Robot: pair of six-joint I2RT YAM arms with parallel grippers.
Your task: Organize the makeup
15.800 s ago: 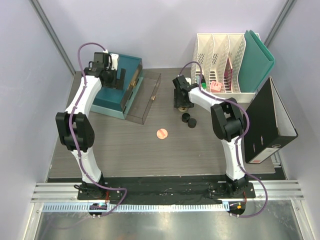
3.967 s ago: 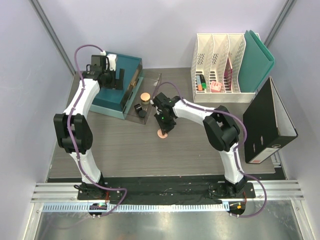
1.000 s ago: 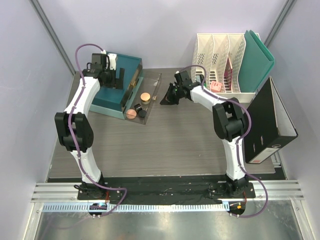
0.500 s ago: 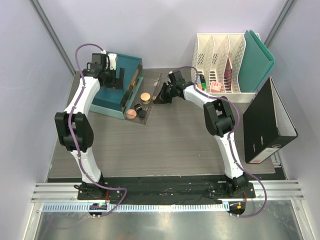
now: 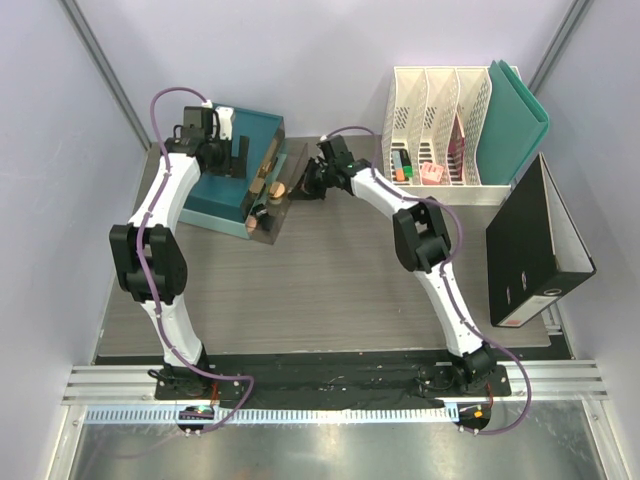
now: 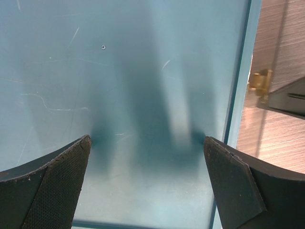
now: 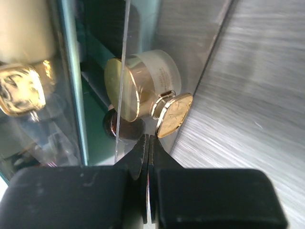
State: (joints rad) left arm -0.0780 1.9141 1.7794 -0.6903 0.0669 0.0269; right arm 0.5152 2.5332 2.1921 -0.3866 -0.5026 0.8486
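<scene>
Right jaws are pressed shut right at the gold clasp (image 7: 174, 114) of the clear plastic drawer (image 5: 288, 160), which is slid part-way out of the teal makeup box (image 5: 225, 198) at eleven o'clock on the grey wood-grain table (image 5: 330, 290). In the drawer sits a frosted jar with a gold cap (image 7: 138, 83), with a small dark jar (image 7: 119, 126) just beside it. Left jaws hang wide open over the box's teal surface

The case (image 5: 262, 130) sits at the bench's (image 5: 330, 290) far left corner, jars (image 5: 279, 187) in its right-hand part. File holders (image 5: 437, 100) occupy the far right corner, a binder (image 5: 535, 240) along the right edge.
</scene>
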